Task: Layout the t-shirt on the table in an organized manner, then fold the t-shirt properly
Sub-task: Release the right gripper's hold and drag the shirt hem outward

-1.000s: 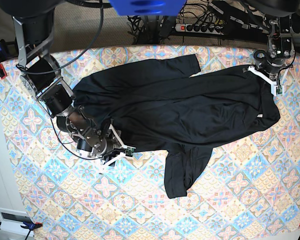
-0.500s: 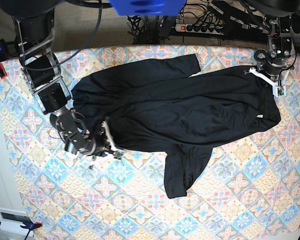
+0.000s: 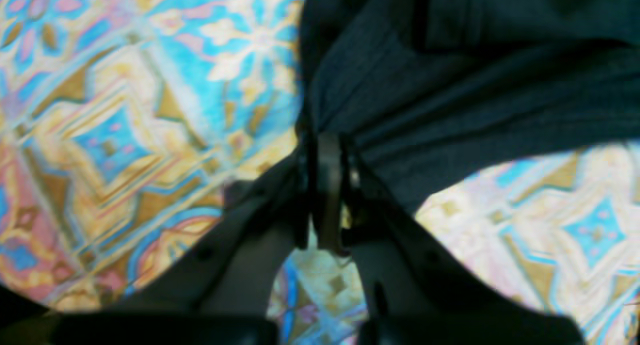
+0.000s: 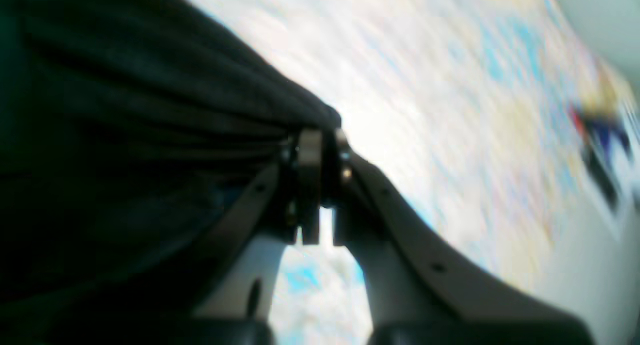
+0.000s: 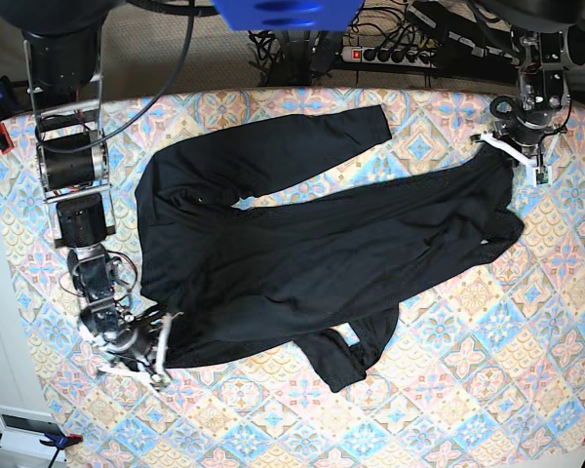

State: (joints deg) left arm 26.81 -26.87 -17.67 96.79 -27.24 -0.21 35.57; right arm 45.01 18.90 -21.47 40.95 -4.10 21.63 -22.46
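Left gripper (image 5: 512,156) | pinches t-shirt (image 5: 312,253); right gripper (image 5: 161,351) | likewise

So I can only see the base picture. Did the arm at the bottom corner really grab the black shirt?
Observer: Yes. In the right wrist view the right gripper has its jaws shut on a bunch of the t-shirt.
Child: And the other arm, up by the far edge?
Observer: The left wrist view shows the left gripper pinching a gathered fold too, jaws closed.
Child: Is that fold flat on the table?
Observer: The table cloth shows right beside that fold, but the gripper is holding it up off the table.
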